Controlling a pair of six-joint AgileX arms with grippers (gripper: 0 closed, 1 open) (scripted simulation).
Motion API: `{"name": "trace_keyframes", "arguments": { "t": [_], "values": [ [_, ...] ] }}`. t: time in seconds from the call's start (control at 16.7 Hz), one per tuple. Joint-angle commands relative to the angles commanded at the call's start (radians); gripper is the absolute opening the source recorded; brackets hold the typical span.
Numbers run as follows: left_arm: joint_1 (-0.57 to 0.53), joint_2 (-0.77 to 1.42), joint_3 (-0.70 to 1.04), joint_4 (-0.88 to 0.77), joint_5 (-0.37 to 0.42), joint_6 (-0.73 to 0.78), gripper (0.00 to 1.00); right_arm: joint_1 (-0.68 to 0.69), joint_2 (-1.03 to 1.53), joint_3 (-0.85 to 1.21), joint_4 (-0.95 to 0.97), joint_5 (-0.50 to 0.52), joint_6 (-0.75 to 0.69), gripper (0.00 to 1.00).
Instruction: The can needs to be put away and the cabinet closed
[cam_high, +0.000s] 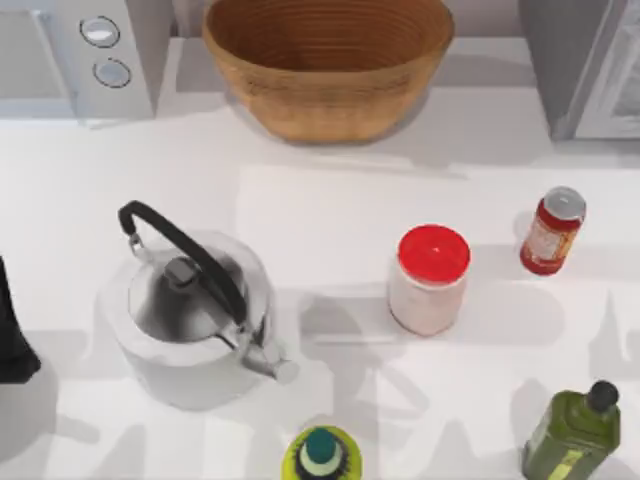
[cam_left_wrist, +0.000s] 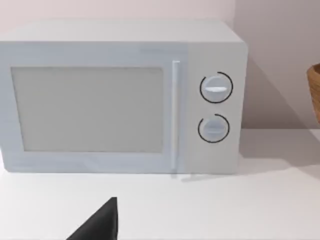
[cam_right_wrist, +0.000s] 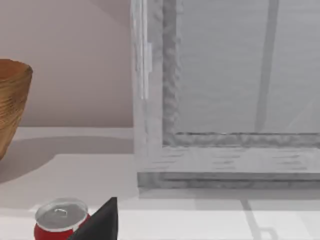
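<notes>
The small red can with a silver top stands upright on the right side of the white table, in front of the grey cabinet at the back right corner. The right wrist view shows the can close by. A black part of my right gripper overlaps its edge in that view but is still away from it, not touching it. Behind them stands the cabinet, its grey inside showing past a white-framed door edge. My left arm is parked at the table's left edge, and a black part of its gripper faces the microwave.
A white jar with a red lid stands left of the can. A green bottle is at the front right, and a yellow-green bottle at the front middle. A steel kettle sits left of centre. At the back are a wicker basket and a microwave.
</notes>
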Motion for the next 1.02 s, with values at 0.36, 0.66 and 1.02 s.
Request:
{"name": "trace_keyframes", "arguments": {
  "t": [0.36,0.66,1.02],
  "values": [
    [0.0,0.0,0.0,0.0,0.0,0.0,1.0,0.017,0.106,0.048,0.085,0.058,0.03,1.0],
    [0.0,0.0,0.0,0.0,0.0,0.0,1.0,0.094,0.468,0.18,0.315,0.196,0.092,1.0],
    [0.0,0.0,0.0,0.0,0.0,0.0,1.0,0.252,1.131,0.32,0.571,0.332,0.161,1.0]
  ]
}}
